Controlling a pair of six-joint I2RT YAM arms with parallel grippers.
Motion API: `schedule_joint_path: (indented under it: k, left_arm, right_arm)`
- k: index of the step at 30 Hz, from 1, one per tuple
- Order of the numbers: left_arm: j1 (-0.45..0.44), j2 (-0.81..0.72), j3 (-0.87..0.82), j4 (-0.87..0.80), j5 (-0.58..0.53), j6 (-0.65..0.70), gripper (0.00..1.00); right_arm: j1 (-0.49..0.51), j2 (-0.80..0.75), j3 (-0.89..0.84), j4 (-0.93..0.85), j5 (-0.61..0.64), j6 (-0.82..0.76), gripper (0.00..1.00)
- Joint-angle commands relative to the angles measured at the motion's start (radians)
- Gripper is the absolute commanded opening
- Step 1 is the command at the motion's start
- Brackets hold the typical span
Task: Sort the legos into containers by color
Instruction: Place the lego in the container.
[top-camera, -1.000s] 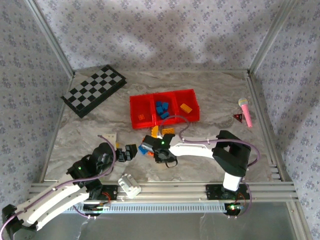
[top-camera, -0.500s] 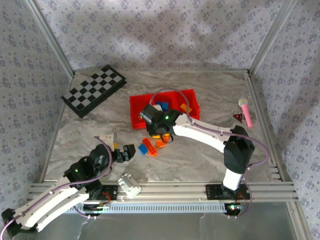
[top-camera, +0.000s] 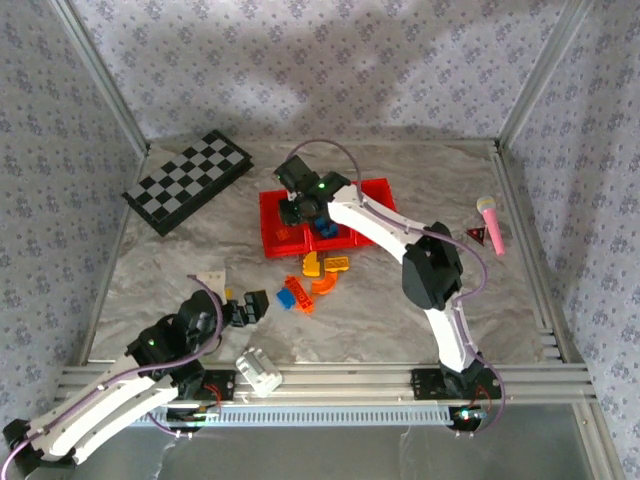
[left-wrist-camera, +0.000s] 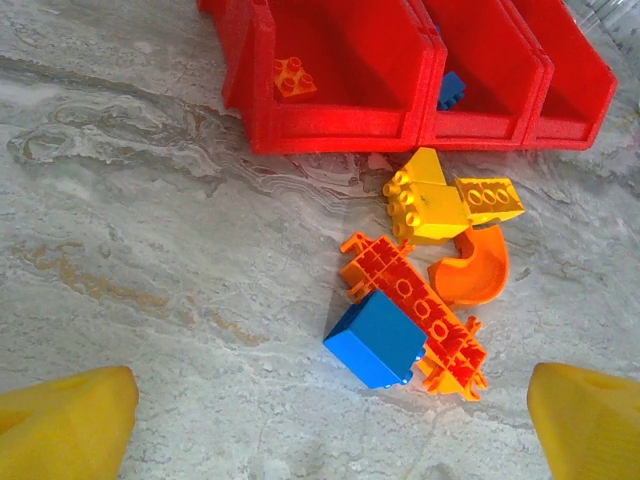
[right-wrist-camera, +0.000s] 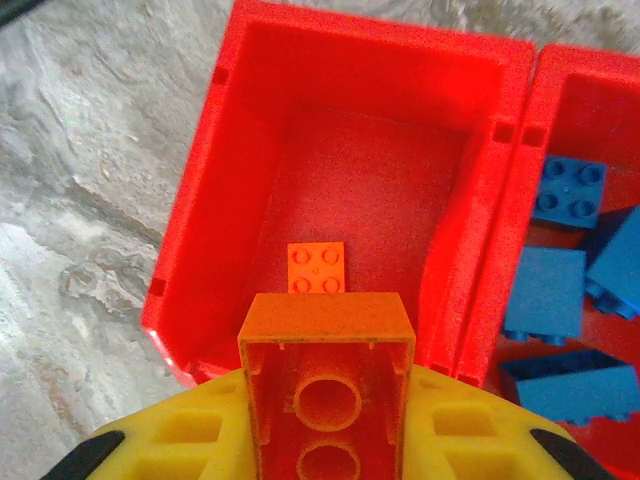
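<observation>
My right gripper (right-wrist-camera: 327, 405) is shut on an orange lego (right-wrist-camera: 327, 335), its hollow underside facing the camera. It hangs over the left compartment of the red tray (right-wrist-camera: 190, 220), where a small orange brick (right-wrist-camera: 317, 269) lies. Blue bricks (right-wrist-camera: 567, 190) fill the middle compartment. In the top view this gripper (top-camera: 297, 205) is above the tray (top-camera: 268, 228). My left gripper (top-camera: 250, 305) stands open low over the table, short of a loose pile: a blue brick (left-wrist-camera: 378, 338), an orange plate (left-wrist-camera: 425, 315), an orange curved piece (left-wrist-camera: 475, 275) and yellow bricks (left-wrist-camera: 440, 200).
A black-and-white checkered board (top-camera: 187, 180) lies at the back left. A pink stick (top-camera: 491, 222) and a small red triangle (top-camera: 476, 235) are at the right. A white block (top-camera: 258, 368) sits by the front rail. Metal rails border the table.
The right arm has lifted the orange brick from the pile and carried it back to above the tray's left compartment. The left arm has barely moved.
</observation>
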Motion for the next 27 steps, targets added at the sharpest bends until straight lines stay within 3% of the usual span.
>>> schedule_joint_path:
  k: [1,14,20,27]
  left_arm:
    - [-0.001,-0.016,-0.003,-0.042,-0.019,-0.017,1.00]
    - [-0.001,-0.068,-0.021,-0.078,-0.035,-0.034,1.00]
    - [-0.002,-0.070,-0.025,-0.069,-0.029,-0.035,1.00]
    - [-0.001,-0.068,-0.020,-0.064,-0.028,-0.030,1.00]
  right_arm:
    - [-0.011,0.053,0.060,-0.004,-0.066,-0.038,0.31]
    - [-0.034,0.212,0.156,0.041,-0.134,-0.015,0.36]
    - [-0.040,0.268,0.206,0.031,-0.130,-0.007,0.51]
    - [-0.048,0.278,0.254,0.027,-0.114,-0.004,0.59]
